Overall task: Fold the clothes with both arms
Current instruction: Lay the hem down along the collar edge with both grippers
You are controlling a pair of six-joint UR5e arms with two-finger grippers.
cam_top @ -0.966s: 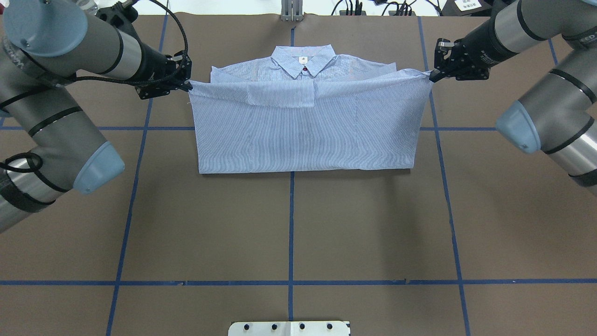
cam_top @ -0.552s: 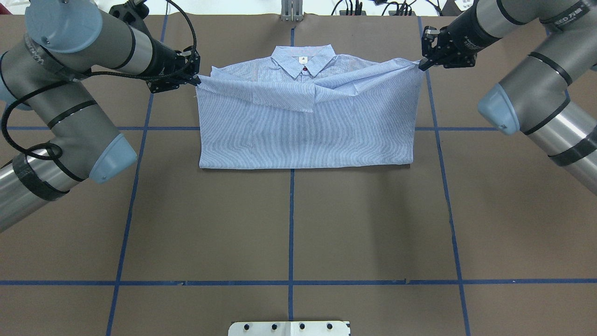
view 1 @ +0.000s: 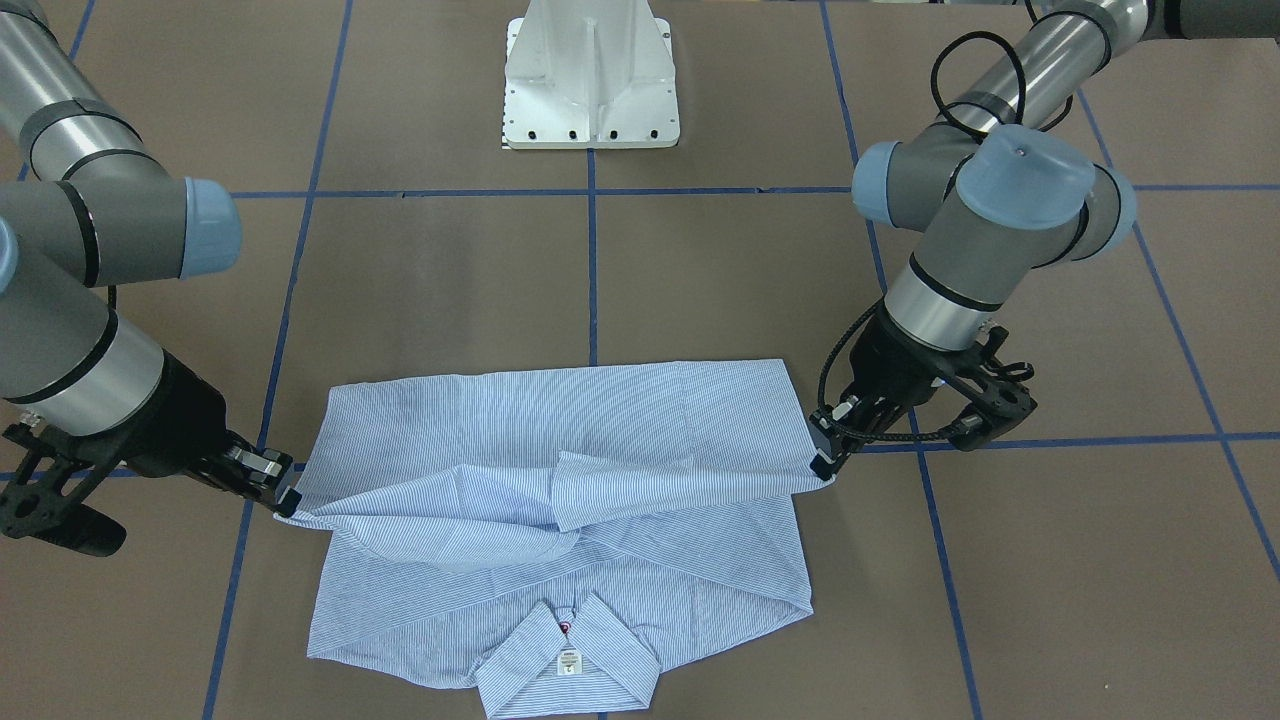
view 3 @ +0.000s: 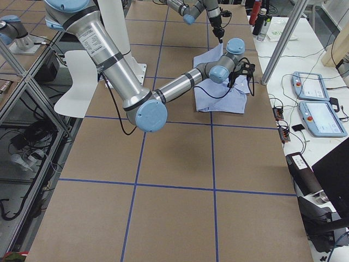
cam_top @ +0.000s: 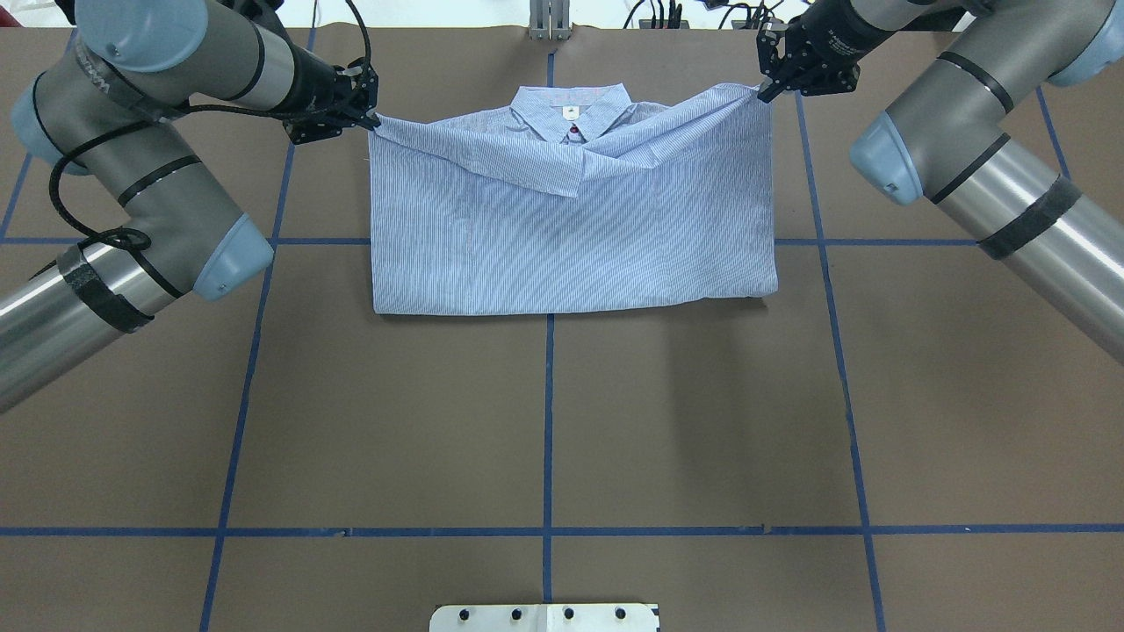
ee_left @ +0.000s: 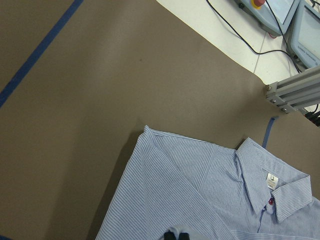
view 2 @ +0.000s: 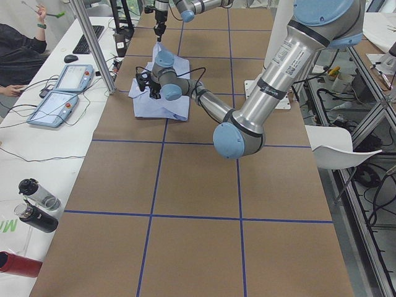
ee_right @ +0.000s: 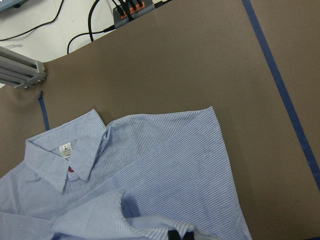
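Table top: brown mat, blue tape grid. White bench runs along the far edge. On it: two teach pendants, keyboard, mouse, loose cables. Near end has a clear bottle, black bottle and red bottle. Aluminium post stands at the bench edge. Person in a dark sleeve sits at the bench. Power strip lies just off the mat. White chair and aluminium frame rails on the opposite side, cables on grey floor. Dark monitor. Light even, shadows soft.
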